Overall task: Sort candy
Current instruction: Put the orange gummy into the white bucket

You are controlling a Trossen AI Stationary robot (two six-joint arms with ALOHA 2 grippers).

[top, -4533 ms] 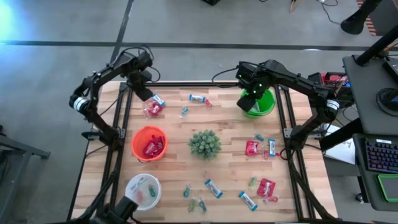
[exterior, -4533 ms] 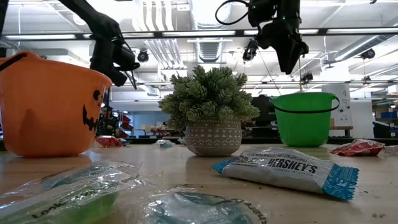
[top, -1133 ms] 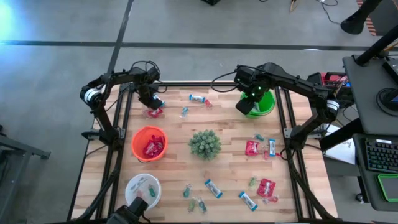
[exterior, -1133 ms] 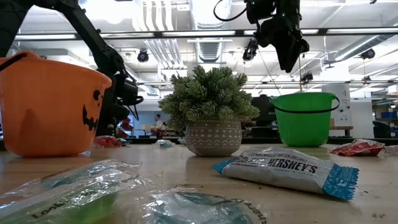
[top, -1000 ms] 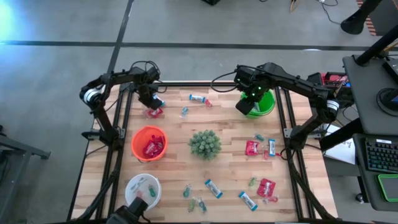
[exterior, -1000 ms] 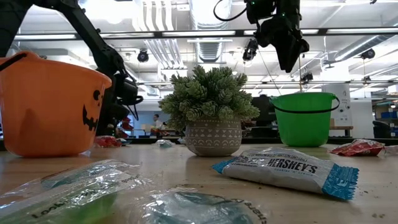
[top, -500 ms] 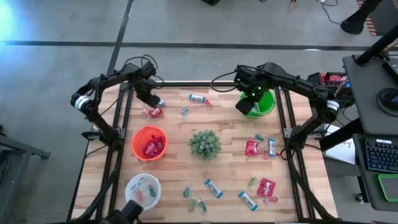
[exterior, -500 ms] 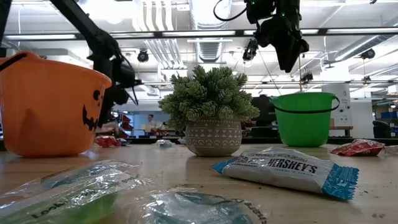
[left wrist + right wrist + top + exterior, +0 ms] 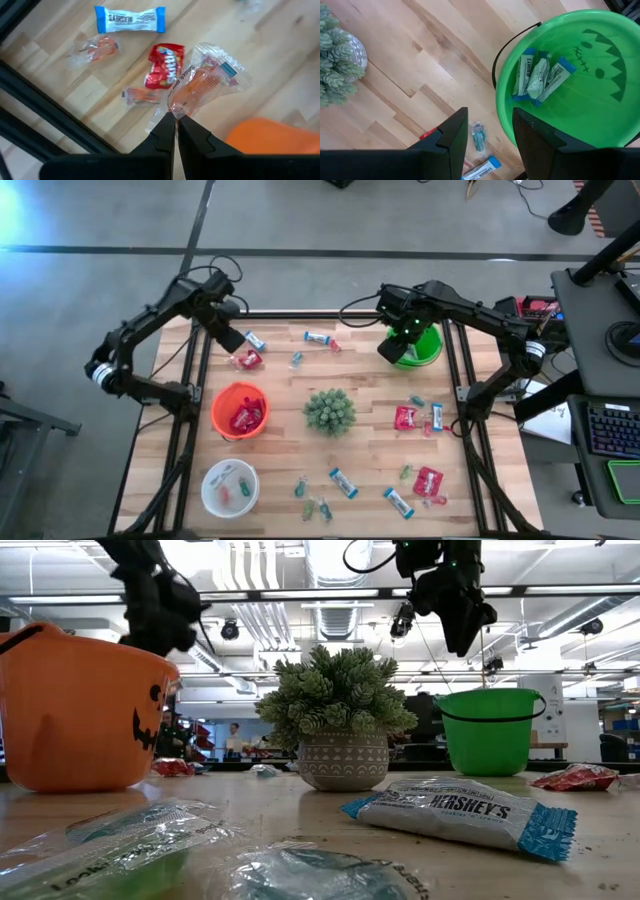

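Note:
My left gripper hangs over the table's far left part, shut on a clear-wrapped candy with an orange-red filling. Below it on the wood lie a red packet, a blue-and-white bar and two small clear-wrapped pieces. My right gripper is open and holds nothing, high beside the green bucket, in which three blue-and-white bars lie. My left gripper pinches one end of the clear wrapper between its two fingertips. The fingers come from above and point down. The candy hangs below them, clear of the table.
An orange bucket with red packets stands near the left gripper, and a white bowl sits at the near left. A potted spiky plant stands mid-table. More candy lies at the near edge and on the right.
My left gripper has risen well above the table, its fingers now shut, and has lifted the clear-wrapped candy off the wood. The red packet and the blue-and-white bar have stayed where they lay.

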